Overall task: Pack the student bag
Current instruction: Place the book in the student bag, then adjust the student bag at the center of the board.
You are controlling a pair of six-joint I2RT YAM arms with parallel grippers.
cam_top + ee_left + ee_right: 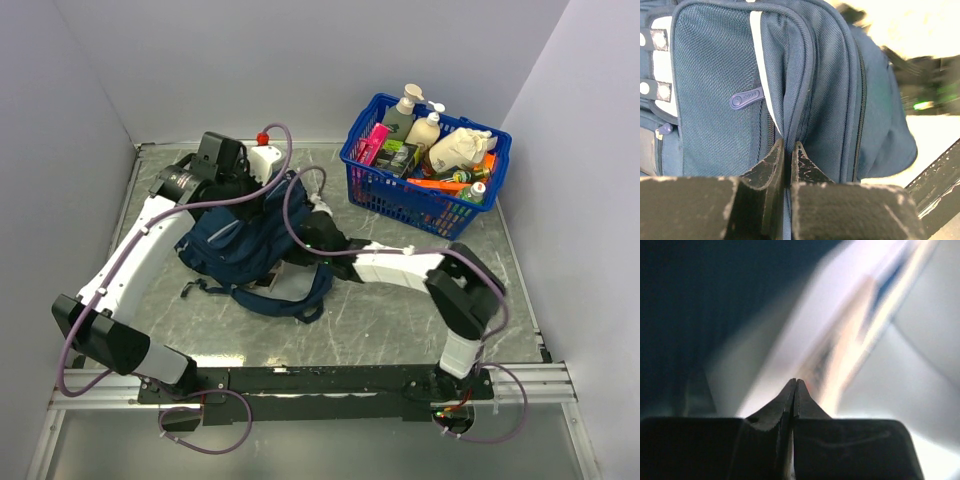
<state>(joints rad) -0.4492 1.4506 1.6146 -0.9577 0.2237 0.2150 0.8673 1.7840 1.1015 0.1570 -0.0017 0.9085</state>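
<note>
The student bag point(245, 250), a navy backpack, lies at the middle left of the table with its straps trailing toward the near edge. My left gripper point(270, 185) is at the bag's far top edge. In the left wrist view it point(788, 145) is shut on a fold of the bag's fabric point(715, 75) beside a zip seam. My right gripper point(313, 223) reaches in from the right to the bag's upper right side. In the right wrist view it point(795, 381) is shut, with dark navy fabric point(690, 290) on the left and a blurred pale surface ahead.
A blue plastic basket point(366, 186) stands at the back right, filled with lotion bottles, a pink box, a white pouch and orange items. A small red cable fitting sits on my left wrist. White walls enclose the table.
</note>
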